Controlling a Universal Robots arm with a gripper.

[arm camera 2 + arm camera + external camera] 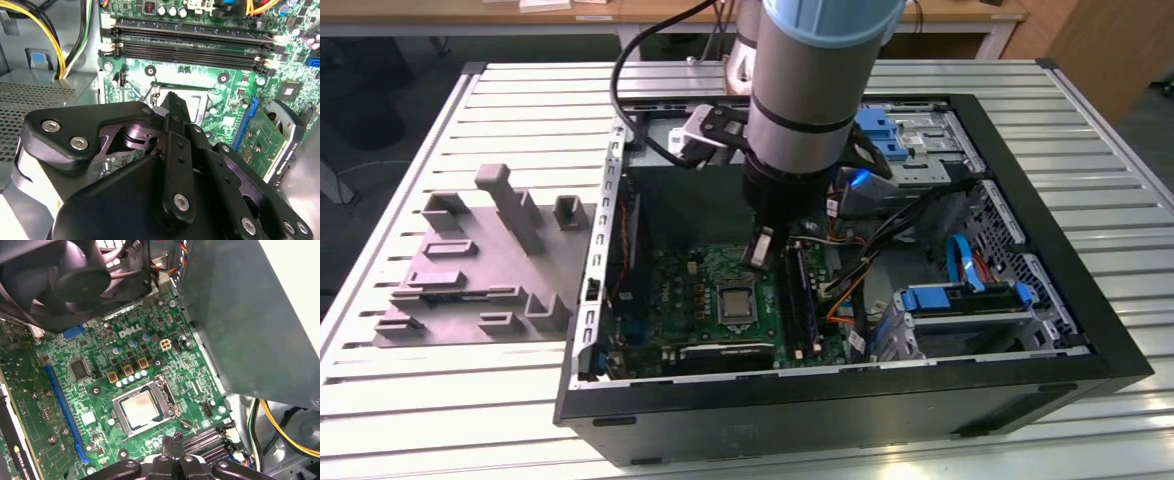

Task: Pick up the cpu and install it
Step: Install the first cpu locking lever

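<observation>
One cpu (140,406) in socket (169,397); one pincer (172,442) above, fingers together, empty.

The exterior view is looking down steeply from above at the open black computer case (854,300), the grey plastic tray (467,270) sitting at nine o'clock. Both wrist views are hovering close over the green motherboard (100,405) (240,75), sharing its metal-framed socket (142,407).
</observation>
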